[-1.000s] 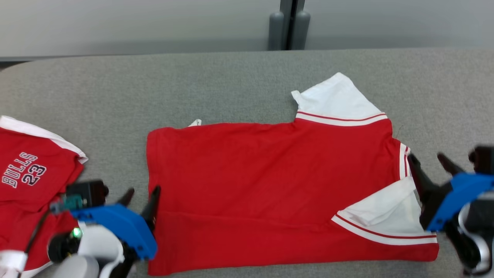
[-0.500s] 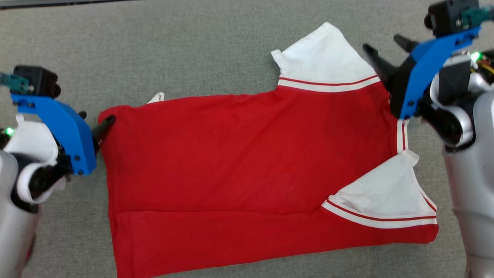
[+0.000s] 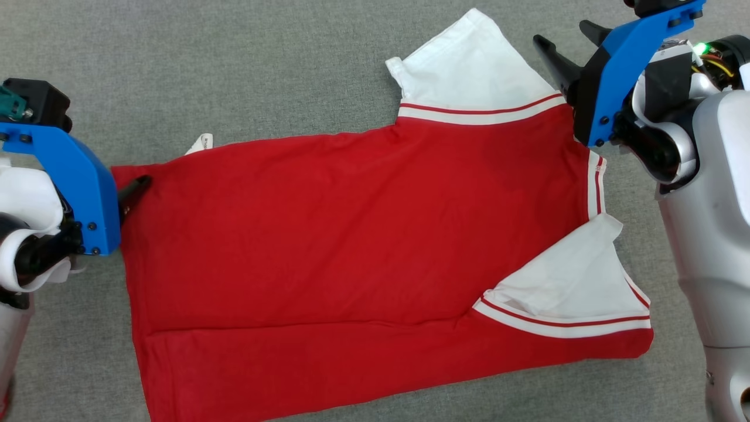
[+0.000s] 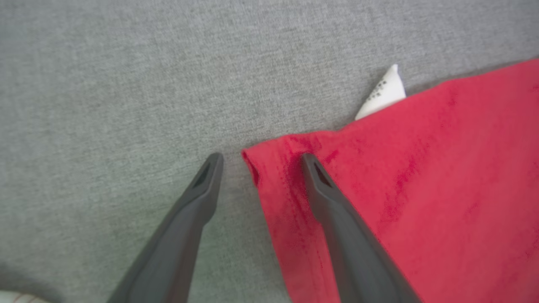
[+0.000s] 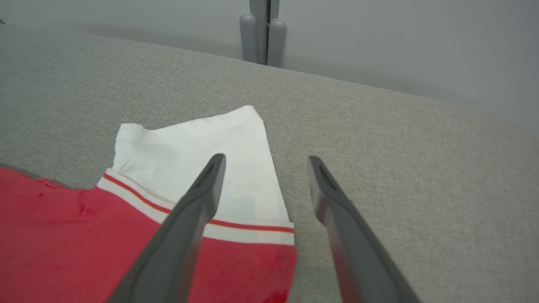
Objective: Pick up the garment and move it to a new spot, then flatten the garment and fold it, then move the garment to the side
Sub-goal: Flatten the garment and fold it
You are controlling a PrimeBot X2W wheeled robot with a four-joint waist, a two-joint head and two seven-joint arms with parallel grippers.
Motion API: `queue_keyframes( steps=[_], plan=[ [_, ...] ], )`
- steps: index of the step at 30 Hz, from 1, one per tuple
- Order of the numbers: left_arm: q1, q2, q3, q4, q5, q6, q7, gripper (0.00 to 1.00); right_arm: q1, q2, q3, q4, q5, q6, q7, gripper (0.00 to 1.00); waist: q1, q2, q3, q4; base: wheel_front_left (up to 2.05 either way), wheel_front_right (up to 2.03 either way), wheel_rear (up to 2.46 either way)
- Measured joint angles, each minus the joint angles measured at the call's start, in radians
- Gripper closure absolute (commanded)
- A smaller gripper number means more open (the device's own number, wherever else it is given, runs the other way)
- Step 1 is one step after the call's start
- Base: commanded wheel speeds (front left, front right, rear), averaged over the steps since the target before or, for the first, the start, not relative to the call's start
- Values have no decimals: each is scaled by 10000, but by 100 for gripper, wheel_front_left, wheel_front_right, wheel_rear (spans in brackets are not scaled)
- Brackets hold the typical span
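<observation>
The garment, a red shirt with white sleeves, lies spread on the grey padded table, largely flat, with a small white label peeping from under its far edge. The move to a working spot and the flattening appear complete. Folding looks begun but not finished: the near sleeve is turned in over the red body and a crease runs along the near edge, suggesting one long fold, while the far sleeve lies out unfolded. The left gripper is spread wide, one finger over the red cloth and the other over bare table, straddling the far hem corner without pinching it. The right gripper is likewise spread, poised over the outer edge of the far sleeve and holding nothing. Outstanding, in my judgement: gripping both far corners, the far-side fold, any further folds, and the final shift aside.
</observation>
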Motion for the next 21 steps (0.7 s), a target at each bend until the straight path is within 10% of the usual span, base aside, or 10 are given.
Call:
queue_keyframes(
  steps=[1, 2, 4, 21],
  plan=[
    [3, 50, -12, -15, 31, 58, 63, 10, -45, -23, 19, 82, 17, 0, -46, 0, -1, 0, 18, -12, 0, 0, 0],
    [4, 90, -8, -42, 31, 98, 104, 57, -107, -48, 38, 169, 48, 0, -92, 0, -1, 0, 43, -16, 0, 0, 0],
    [6, 115, -10, -63, 13, 176, 238, 100, -239, -79, 50, 368, 86, -2, -142, 0, -1, 0, 90, -1, 0, 0, 0],
    [-159, -1398, -924, -865, 575, -585, -1950, 100, -1807, -711, -370, 2401, -1526, 0, -395, 0, -1, 0, 858, 1716, 0, 0, 0]
  ],
)
